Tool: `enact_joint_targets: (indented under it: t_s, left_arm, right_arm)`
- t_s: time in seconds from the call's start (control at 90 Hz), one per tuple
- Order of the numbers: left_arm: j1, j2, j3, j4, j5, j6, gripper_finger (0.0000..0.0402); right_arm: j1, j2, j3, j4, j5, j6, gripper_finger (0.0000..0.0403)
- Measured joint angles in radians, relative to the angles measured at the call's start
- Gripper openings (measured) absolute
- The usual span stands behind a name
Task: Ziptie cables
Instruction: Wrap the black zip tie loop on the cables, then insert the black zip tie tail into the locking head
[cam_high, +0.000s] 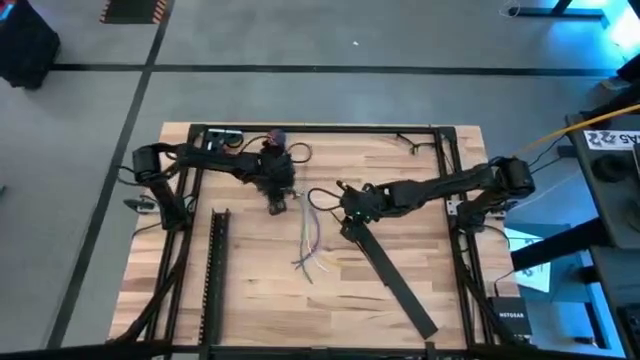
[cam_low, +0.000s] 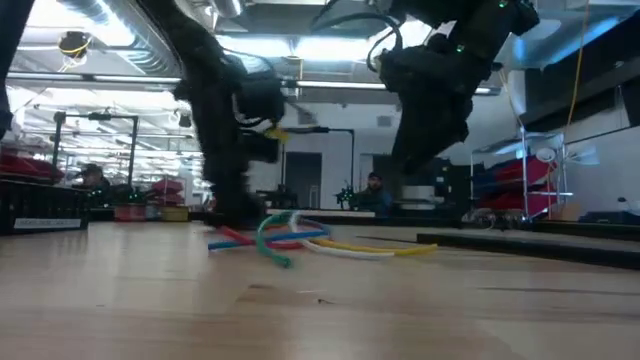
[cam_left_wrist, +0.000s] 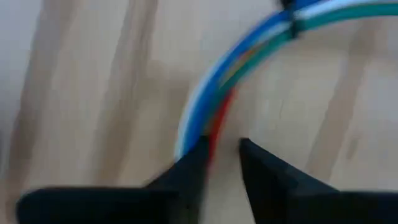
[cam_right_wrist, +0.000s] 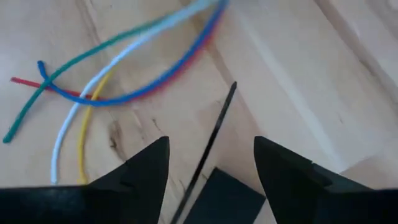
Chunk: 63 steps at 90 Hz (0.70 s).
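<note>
Cables (cam_high: 312, 238) lie loose on the wooden bench (cam_high: 260, 310), between both tools. Left tool (cam_left_wrist: 217, 163) sits right at one end of the bundle, fingers slightly apart. Right tool (cam_right_wrist: 210, 163), fingers spread wide, is above a dark zip-tie strip (cam_right_wrist: 211, 140) just beside the cables, arm reaching low across the bench

"NETGEAR" on black box (cam_high: 511, 316)

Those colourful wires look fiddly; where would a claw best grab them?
Probably on the curved stretch where the cables run side by side, coming straight down from above. There the strands lie close together and flat on the wooden table; towards their ends they splay apart, so a pinch there might catch only one.
</note>
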Motion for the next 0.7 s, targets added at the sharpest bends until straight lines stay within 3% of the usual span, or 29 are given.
enact_joint_targets:
  t_s: [0.089,0.211,0.378,0.567,0.7]
  left_arm:
    - [-0.022,-0.047,-0.006,-0.126,-0.001,-0.085,0.0054]
    - [-0.047,-0.13,-0.009,-0.184,0.026,-0.084,0.0049]
    - [-0.028,-0.216,0.027,-0.206,0.02,-0.062,0.0085]
    - [-0.012,-0.302,0.106,-0.276,0.026,-0.141,0.0145]
    - [-0.028,-0.355,0.117,-0.264,0.028,-0.164,0.0165]
  right_arm:
    - [-0.002,0.0,0.0,0.005,0.012,-0.064,0.0224]
    - [-0.007,0.0,0.001,0.008,0.053,-0.151,0.0225]
    - [-0.018,-0.004,0.008,-0.039,-0.011,-0.174,0.0235]
    - [0.017,-0.01,-0.006,-0.294,-0.114,-0.019,0.0247]
    - [0.079,-0.009,-0.117,-0.181,-0.13,0.068,0.0248]
